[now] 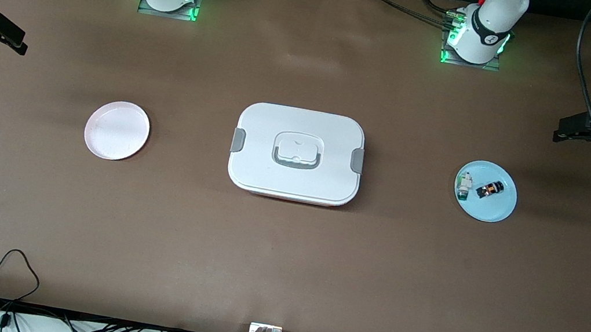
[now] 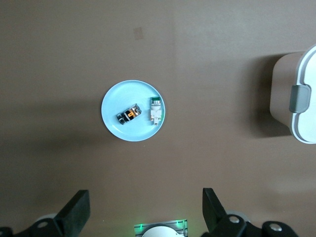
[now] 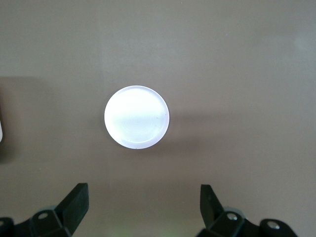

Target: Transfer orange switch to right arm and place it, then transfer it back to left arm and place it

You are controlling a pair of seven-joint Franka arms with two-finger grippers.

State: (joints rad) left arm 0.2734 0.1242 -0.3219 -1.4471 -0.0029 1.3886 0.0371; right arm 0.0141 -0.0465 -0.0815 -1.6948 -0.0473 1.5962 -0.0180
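Orange switch (image 1: 489, 190) is lying on its side on the blue plate (image 1: 499, 214) toward the left arm's end of the table, just beside a white-and-green component (image 1: 463, 185) sharing that plate; the two look slightly apart. Box (image 1: 297, 153) is sitting mid-table, lid on, grey clips at both ends, between the blue plate and a pink plate (image 1: 117, 130) toward the right arm's end. Left gripper (image 2: 146, 211) is hanging high over the table near the blue plate, fingers (image 2: 76, 210) spread wide, holding nothing. Right gripper (image 3: 144, 207) is hanging high over the table near the pink plate, fingers (image 3: 76, 201) spread wide too, holding nothing. Cables (image 1: 9, 281) are trailing along the table edge nearest the front camera.
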